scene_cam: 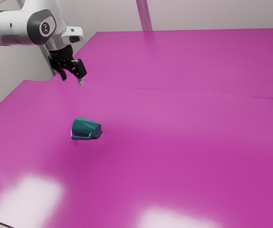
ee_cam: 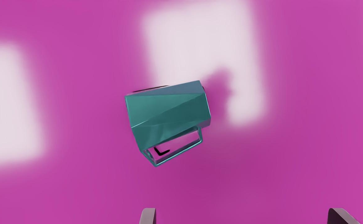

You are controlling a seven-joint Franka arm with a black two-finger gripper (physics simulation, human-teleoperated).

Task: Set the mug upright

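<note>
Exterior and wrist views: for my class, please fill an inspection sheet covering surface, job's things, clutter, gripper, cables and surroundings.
Surface: glossy magenta table with bright, pale patches.
Job's things: teal faceted mug lying on its side, not upright; its handle is on the side towards the gripper's fingers.
Clutter: nothing seen.
Gripper: black gripper, fingers apart, above the table and off the mug.
Cables: nothing seen.
Surroundings: second magenta surface beyond the table; pale wall behind it.
</note>
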